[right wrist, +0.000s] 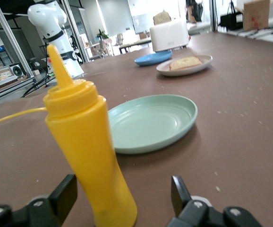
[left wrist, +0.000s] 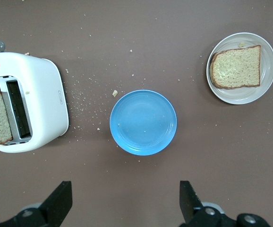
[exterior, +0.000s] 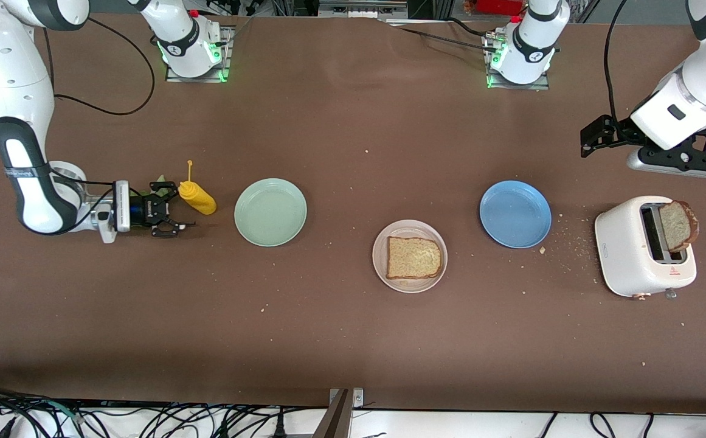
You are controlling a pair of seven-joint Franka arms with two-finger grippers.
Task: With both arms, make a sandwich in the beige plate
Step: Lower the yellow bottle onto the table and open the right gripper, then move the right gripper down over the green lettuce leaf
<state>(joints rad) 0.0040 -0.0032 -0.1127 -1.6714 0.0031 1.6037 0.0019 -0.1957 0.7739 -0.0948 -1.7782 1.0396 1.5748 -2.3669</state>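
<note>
Brown bread slice point(exterior: 413, 257) on beige plate point(exterior: 380, 265) — left gripper point(left wrist: 127, 205) over desk point(exterior: 353, 340), fingers open; right gripper point(exterior: 167, 218) beside mustard bottle point(exterior: 197, 198), fingers open.

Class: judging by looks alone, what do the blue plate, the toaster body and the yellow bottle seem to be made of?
Blue plate: probably matte plastic, given its even colour and soft sheen. Toaster: glossy white shell, plastic or enamelled metal. Yellow bottle: smooth opaque plastic with a moulded nozzle.
</note>
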